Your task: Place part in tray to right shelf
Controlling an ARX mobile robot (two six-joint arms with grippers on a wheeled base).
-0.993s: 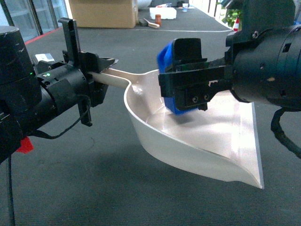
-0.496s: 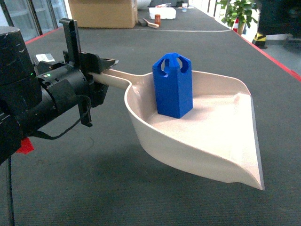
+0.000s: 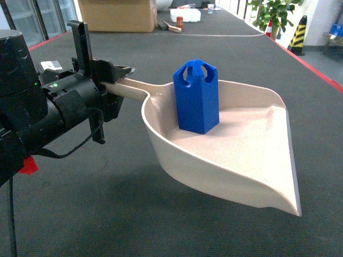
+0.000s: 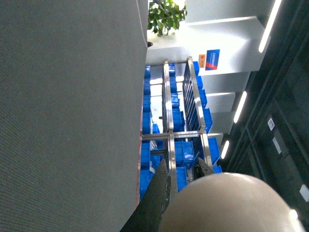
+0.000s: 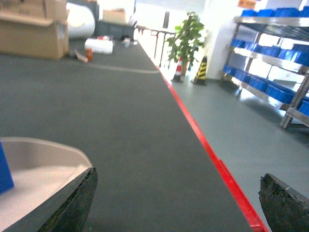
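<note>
The blue part (image 3: 196, 101) stands upright inside the beige tray (image 3: 214, 171), near its back wall. My left gripper (image 3: 115, 85) is shut on the tray's handle (image 3: 131, 90) and holds the tray above the dark surface. In the left wrist view the gripper (image 4: 182, 169) has its fingers on either side of the beige handle (image 4: 227, 203). My right gripper (image 5: 181, 203) is open and empty, off to the right of the tray (image 5: 38, 164); it is out of the head view. A steel shelf with blue crates (image 5: 270, 63) stands far to the right.
A cardboard box (image 3: 118, 15) and a white box (image 3: 185, 14) sit at the far end of the dark surface. A red stripe (image 5: 217, 164) marks its right edge. Beyond it are a plant (image 5: 186, 36) and a striped cone (image 5: 202, 70). Another crate rack (image 4: 169, 135) shows behind the handle.
The right gripper, which was around the part over the tray, has let go and pulled back out of the head view. The part stays standing in the tray. The left arm is unmoved.
</note>
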